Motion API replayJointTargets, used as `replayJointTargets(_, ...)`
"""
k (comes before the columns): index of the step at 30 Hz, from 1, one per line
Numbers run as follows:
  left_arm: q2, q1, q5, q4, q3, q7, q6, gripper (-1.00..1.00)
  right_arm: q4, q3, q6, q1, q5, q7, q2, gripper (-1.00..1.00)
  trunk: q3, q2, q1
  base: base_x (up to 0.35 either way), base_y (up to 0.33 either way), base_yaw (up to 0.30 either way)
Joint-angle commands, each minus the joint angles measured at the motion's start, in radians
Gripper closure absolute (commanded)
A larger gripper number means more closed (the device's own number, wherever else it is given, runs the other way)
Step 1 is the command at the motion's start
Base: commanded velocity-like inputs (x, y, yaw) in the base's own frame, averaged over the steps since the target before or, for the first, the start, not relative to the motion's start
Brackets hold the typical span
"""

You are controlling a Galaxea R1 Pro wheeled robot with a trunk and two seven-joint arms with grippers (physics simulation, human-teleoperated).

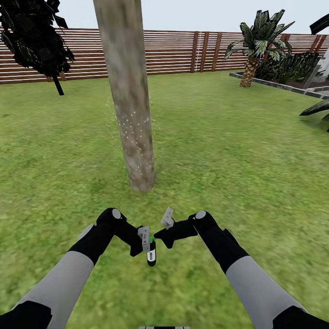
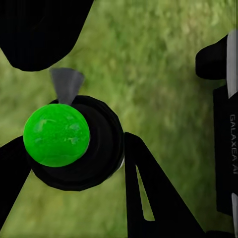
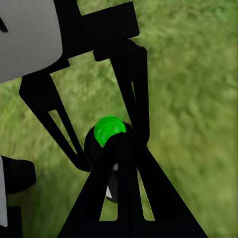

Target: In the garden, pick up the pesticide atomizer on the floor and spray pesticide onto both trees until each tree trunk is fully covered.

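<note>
From the head view, a thick, mottled beige-grey tree trunk (image 1: 129, 98) rises from the green lawn (image 1: 228, 151) ahead, slightly left of centre; a cloud of fine white specks lies over its lower part; behind it runs a brown horizontal-slat wooden fence (image 1: 183, 52), with a black narrow conifer (image 1: 34, 39) at the left and a short palm (image 1: 256, 43) at the right. Low in this view both arms bend inward; the left gripper (image 1: 147, 241) is closed around the small black pesticide atomizer with a white patch (image 1: 151, 253), which hangs upright above the grass — near the trunk's base but apart from it; the right gripper (image 1: 167, 220) sits just beside it, grey camera mount raised; whether it is open or closed I cannot tell.

In the left wrist view the atomizer's round black body with a bright green cap (image 2: 57, 135) sits between the black fingers (image 2: 148, 198), which press against it.

In the right wrist view the green cap (image 3: 109, 130) shows beyond the black fingers (image 3: 121, 198), over blurred grass.
</note>
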Motion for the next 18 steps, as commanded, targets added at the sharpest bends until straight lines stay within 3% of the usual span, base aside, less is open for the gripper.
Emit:
replayJointTargets(1, 0.0, -0.001, -0.004, -0.001, 0.0, -0.005, 0.01, 1.0, -0.002, -0.001, 0.007, 0.0, 0.005, 0.005, 0.0, 1.0, -0.001, 0.0, 0.0, 0.0, 0.0, 0.0)
replayJointTargets(18, 0.0, 0.0, -0.012, -0.023, -0.003, -0.004, 0.015, 1.0, -0.002, -0.001, 0.007, 0.0, 0.005, 0.005, 0.0, 1.0, -0.001, 0.0, 0.0, 0.0, 0.0, 0.0)
